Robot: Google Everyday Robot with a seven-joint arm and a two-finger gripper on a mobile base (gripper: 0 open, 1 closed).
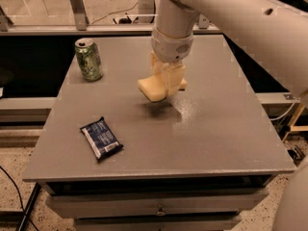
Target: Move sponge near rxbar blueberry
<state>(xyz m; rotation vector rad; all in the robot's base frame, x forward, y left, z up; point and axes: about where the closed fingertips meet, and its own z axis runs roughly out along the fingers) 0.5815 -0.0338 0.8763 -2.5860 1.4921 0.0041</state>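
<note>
Hand (169,86) tight around the sponge (151,90), both just above mid table (221,129).

One high front view — tilted down at the table (231,129), jaws upper-centre.

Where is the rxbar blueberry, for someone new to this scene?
On the grey table, look toward the camera's near-left corner. The rxbar blueberry lies flat there, nearer and left of the gripper holding the sponge above mid-table. It is the only dark blue wrapped bar; the green can stands upright at the back left.
</note>
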